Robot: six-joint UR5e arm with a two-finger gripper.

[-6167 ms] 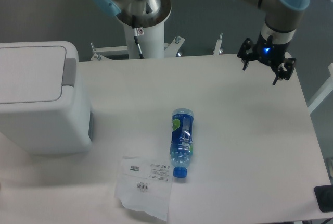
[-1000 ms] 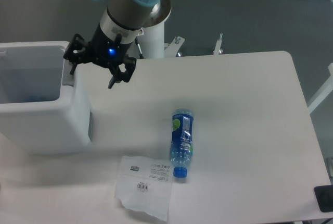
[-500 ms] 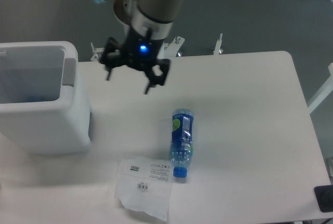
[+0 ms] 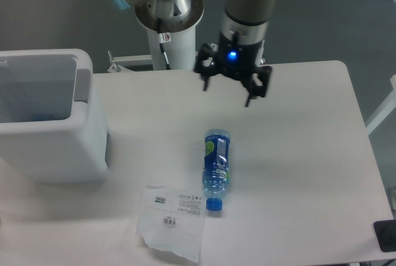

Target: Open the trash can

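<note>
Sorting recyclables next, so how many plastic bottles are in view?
1: a bottle lying on its side mid-table, beside the plastic bag. The open trash can may hide more.

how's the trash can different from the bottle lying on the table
The trash can is a big white box, standing upright at the table's left edge with its top open. The bottle is far smaller, clear with a blue label and cap, and lies on its side near the middle. Both rest on the table, untouched by the gripper.
</note>
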